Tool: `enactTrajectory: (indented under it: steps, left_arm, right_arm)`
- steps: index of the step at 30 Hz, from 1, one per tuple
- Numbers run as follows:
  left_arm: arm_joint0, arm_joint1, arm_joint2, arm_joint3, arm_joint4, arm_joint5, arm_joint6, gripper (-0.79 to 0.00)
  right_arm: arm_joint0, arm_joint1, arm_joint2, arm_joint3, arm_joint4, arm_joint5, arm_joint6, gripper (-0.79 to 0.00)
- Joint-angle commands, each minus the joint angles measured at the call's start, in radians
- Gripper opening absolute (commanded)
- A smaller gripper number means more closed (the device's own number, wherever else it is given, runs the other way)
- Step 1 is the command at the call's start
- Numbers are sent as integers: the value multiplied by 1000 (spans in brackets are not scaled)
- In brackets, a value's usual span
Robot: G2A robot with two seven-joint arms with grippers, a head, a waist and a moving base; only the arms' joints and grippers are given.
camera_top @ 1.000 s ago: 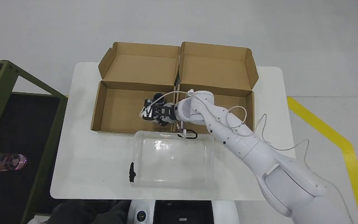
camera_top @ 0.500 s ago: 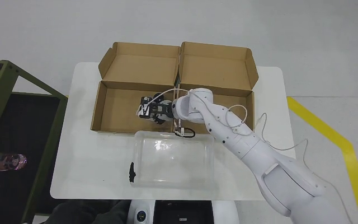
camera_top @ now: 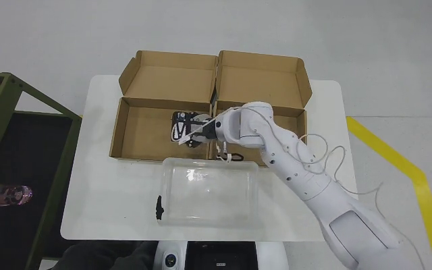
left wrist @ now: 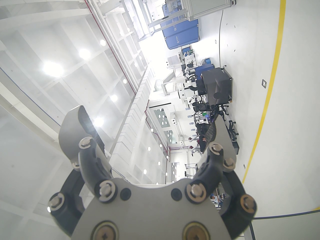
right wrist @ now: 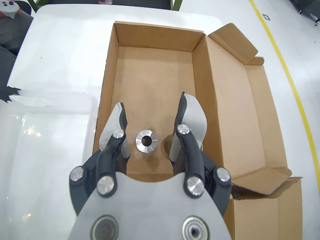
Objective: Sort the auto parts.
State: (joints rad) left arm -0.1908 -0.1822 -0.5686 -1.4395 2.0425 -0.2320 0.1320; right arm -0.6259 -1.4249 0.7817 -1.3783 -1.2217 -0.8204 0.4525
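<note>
You have a white table (camera_top: 108, 192) with two brown boxes side by side on it, both with their lids open. Just in front of them sits a clear bin (camera_top: 209, 196).

The right claw (camera_top: 181, 128) hangs above the left box (camera_top: 138, 131), at the end next to the other box (camera_top: 260, 84). Its fingers are about half open and hold nothing. The left claw (left wrist: 147, 116) points out across the room. It is wide open, with nothing in it.

The metal ring (right wrist: 146, 141) is the smallest thing here. It lies flat on the floor of the left box (right wrist: 155, 76), well below the two fingers of the right claw (right wrist: 152, 102). Neither finger seems to touch it.

The ring is shiny, short and round, with a hole in the middle. I think it is hard and heavy for its size, so it will not bend or break. It looks smooth, so it may slip or pop out of a weak pinch.

If you pick it up, put one finger on each side of its round outer edge. Go low, close to the box floor, because the ring is short. Squeeze firmly and lift straight up.
</note>
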Motion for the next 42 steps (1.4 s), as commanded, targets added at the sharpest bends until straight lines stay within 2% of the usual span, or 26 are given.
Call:
enactTrajectory:
  steps: [1,3,7,10,18,20,23,25,26,28,31,42]
  left_arm:
    - [0,0,0,0,0,0,0,0]
    - [0,0,0,0,0,0,0,0]
    - [0,0,0,0,0,0,0,0]
    - [0,0,0,0,0,0,0,0]
    - [0,0,0,0,0,0,0,0]
    - [0,0,0,0,0,0,0,0]
    - [0,0,0,0,0,0,0,0]
    - [0,0,0,0,0,0,0,0]
    - [0,0,0,0,0,0,0,0]
    - [0,0,0,0,0,0,0,0]
    - [0,0,0,0,0,0,0,0]
    - [0,0,0,0,0,0,0,0]
  right_arm:
    - [-41,16,41,-65,10,-14,9,-397]
    - [-87,33,87,-134,19,-25,20,-394]
    - [-190,65,176,-267,32,-50,26,-326]
    - [-264,86,239,-346,24,-76,15,-311]
    - [-429,132,393,-436,11,-159,-64,-283]
    - [-463,140,429,-442,11,-167,-98,-283]
    - [-509,151,479,-439,2,-172,-155,-323]
    - [-538,157,513,-439,-5,-160,-207,-317]
    - [-554,160,531,-440,-14,-158,-234,-292]
    - [-589,166,568,-443,-34,-143,-295,-163]
    - [-641,175,615,-449,-83,-132,-376,-132]
    - [-822,202,774,-454,-242,-6,-636,-148]
